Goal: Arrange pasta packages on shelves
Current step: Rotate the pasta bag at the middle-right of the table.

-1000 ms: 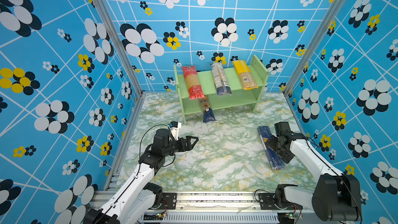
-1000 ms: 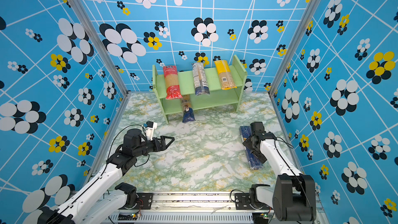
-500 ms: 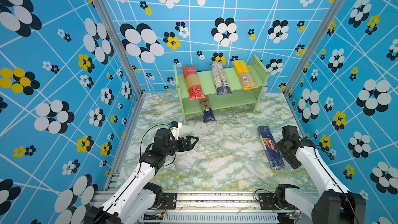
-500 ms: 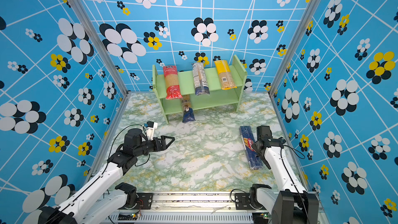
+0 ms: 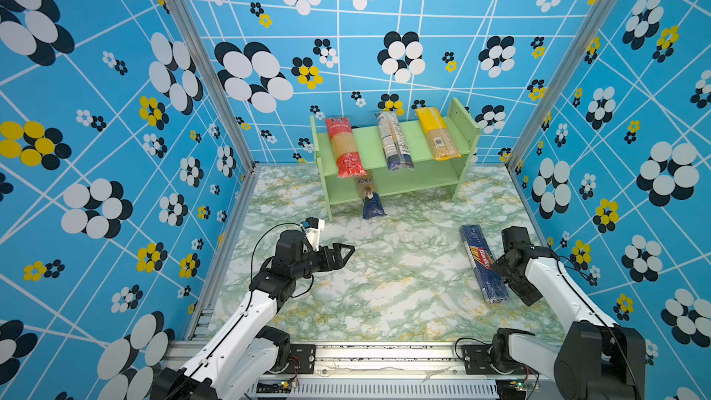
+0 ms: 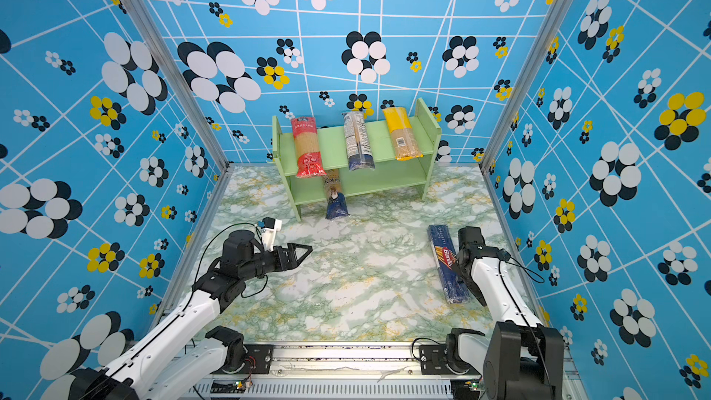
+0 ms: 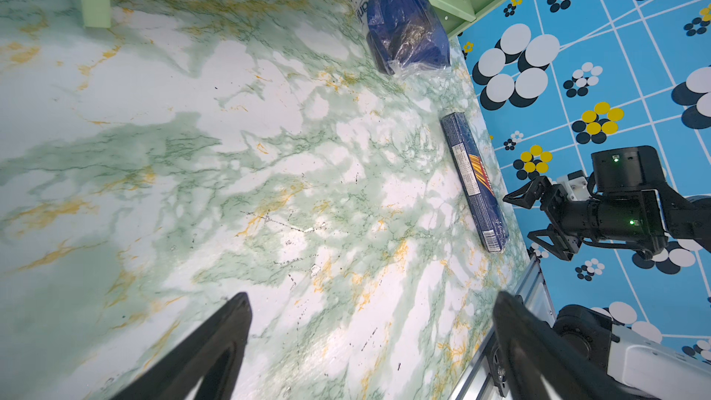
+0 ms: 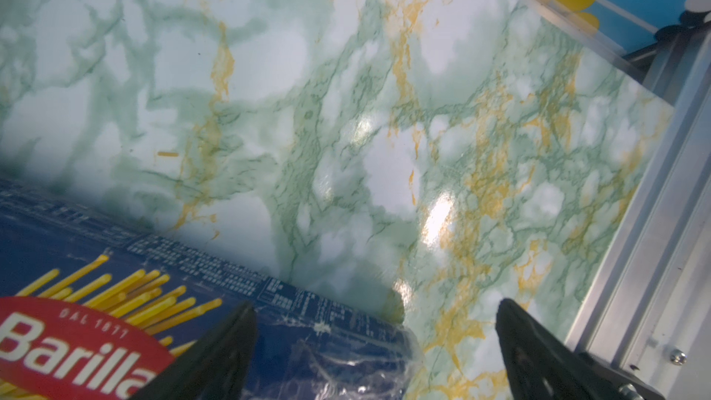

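**Item:** long narrow dark blue Barilla spaghetti pack in glossy plastic film (image 5: 483,263).

**Location:** The pack is laid flat on the green-veined marble-pattern table top (image 5: 384,294), at the right and near side, with its length running far to near. It is well apart from the pale green two-tier shelf unit (image 5: 369,144).

**Handling (judged):** The pack is taken to be light. It is stiff along its length, but the strands inside are brittle. The film is expected to be slippery and to crinkle at the sealed ends. Hold is best taken across the narrow width near mid-length, by the red logo, so that neither end droops.

**Right gripper** (image 7: 527,217): It is held low, just beside the pack's right edge, and is pointed steeply down. Its jaws are spread wide and nothing is grasped. In the right wrist view one finger (image 8: 231,340) is seen over the pack beside the red logo.

**Left gripper** (image 5: 340,257): It is held above the table at the left and is levelled toward the right. Its jaws are spread apart and it is empty.
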